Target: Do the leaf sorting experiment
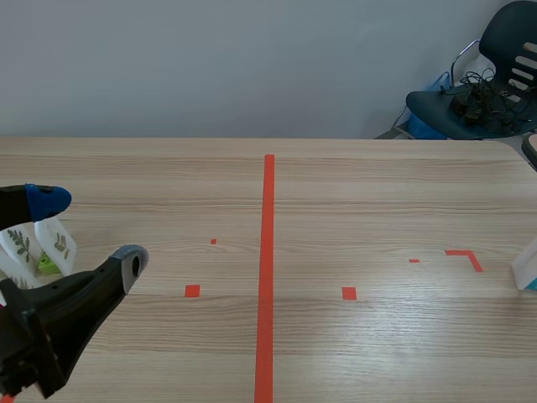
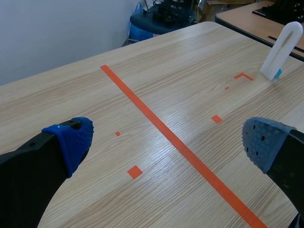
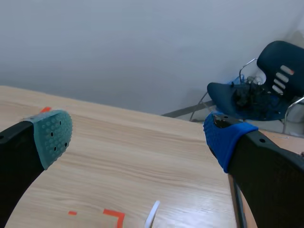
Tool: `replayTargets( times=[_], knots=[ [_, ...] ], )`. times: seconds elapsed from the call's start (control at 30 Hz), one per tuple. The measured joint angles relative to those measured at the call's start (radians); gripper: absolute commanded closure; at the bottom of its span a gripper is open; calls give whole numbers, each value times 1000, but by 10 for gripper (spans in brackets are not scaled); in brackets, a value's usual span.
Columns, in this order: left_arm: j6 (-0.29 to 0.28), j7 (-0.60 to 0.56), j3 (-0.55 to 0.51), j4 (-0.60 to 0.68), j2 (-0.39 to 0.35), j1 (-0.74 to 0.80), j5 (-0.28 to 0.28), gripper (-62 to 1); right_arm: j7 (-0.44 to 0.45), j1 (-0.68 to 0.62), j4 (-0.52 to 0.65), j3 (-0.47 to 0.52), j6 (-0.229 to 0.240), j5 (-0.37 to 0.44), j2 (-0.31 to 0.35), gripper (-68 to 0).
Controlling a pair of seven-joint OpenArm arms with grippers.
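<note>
White leaf cards (image 1: 33, 245) sit at the table's (image 1: 352, 193) left edge, just beside the left gripper (image 1: 88, 231) and not between its spread fingers. The left wrist view misses them, so they lie off to its side or behind. Their long axis is unclear. The right gripper (image 3: 137, 137) is also spread and empty, well apart from the cards, near a white stand (image 1: 527, 264). Left arm is nearer and likely must swing toward the cards.

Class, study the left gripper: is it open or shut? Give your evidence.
Open. In its wrist view the left gripper has its pads far apart, with only bare table between them.
</note>
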Motion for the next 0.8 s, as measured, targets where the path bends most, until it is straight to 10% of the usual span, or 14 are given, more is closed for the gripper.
replayTargets(
  times=[0.13,0.8],
  knots=[
    [0,0,0,0,0,0,0,-623,-45,-56,22,-58,0,6,-1,-679],
    [-76,6,0,0,-37,-42,-56,-623,-213,-177,248,-428,0,-6,-53,-679]
  ],
)
